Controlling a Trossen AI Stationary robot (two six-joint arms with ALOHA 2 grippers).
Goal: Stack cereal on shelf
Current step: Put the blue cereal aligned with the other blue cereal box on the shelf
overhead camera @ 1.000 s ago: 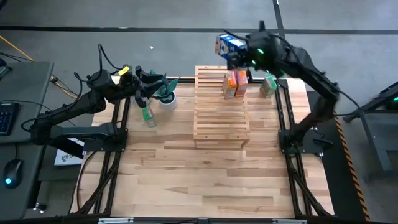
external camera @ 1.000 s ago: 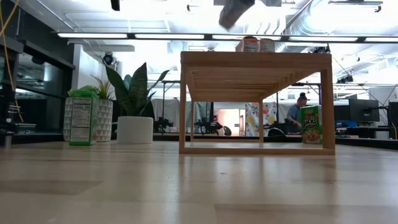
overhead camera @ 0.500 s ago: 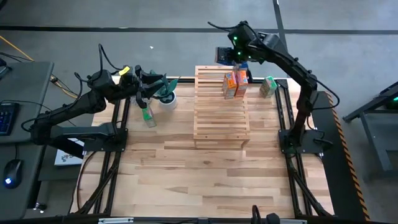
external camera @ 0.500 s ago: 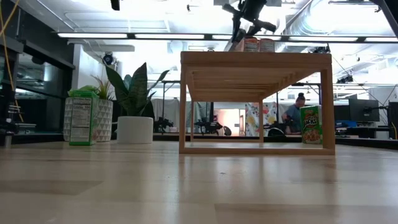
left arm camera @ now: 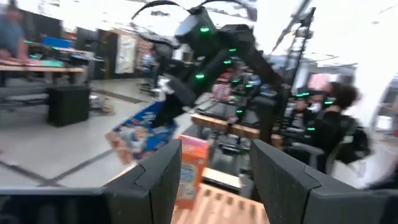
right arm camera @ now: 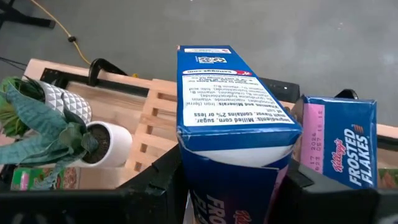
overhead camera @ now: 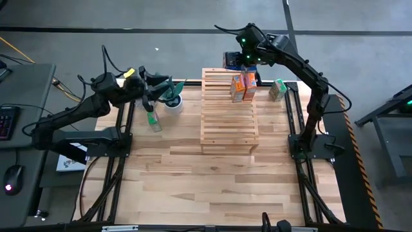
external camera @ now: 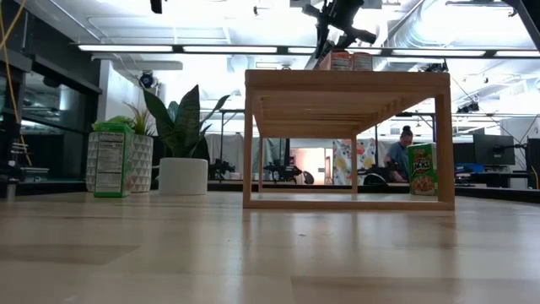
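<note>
A: Where is your right pincer?

B: Pinching the small blue cardboard cereal box above the pale slatted wooden shelf's far edge, likely for stacking beside the orange boxes.

A: Your left pincer?

B: Spread, waiting left.

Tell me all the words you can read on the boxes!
"Kellogg's FROSTED FLAKES" – on the blue side of a box on the shelf.
"FROS…", cut off – on the blue box in the right gripper.
"Ingredients: Milled corn, sugar…" – blue box's side.
Green boxes: too small.

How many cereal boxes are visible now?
5: blue box in right gripper above the shelf's far edge; two boxes on the shelf; green box right of it; second green box left, beside the plants.
</note>
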